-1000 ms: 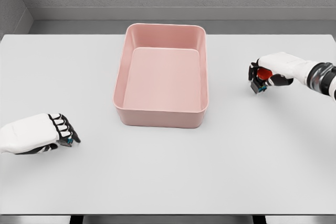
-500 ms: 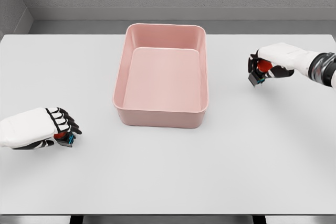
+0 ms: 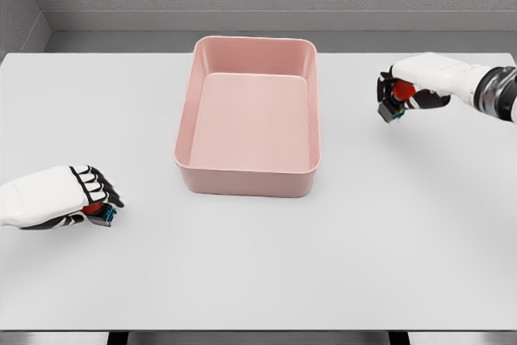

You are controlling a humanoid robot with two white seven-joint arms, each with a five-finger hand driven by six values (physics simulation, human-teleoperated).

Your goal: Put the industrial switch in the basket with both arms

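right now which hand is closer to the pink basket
Right. The right hand, shut on a red-buttoned switch, is beside the pink basket's far right corner. The left hand, gripping another switch, sits farther off its near left corner.

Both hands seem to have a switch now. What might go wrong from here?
1. The right hand holds its switch mostly below the fingers; it could slip out on the way to the basket.
2. The left hand hides most of its switch, low near the table; the grip is uncertain.
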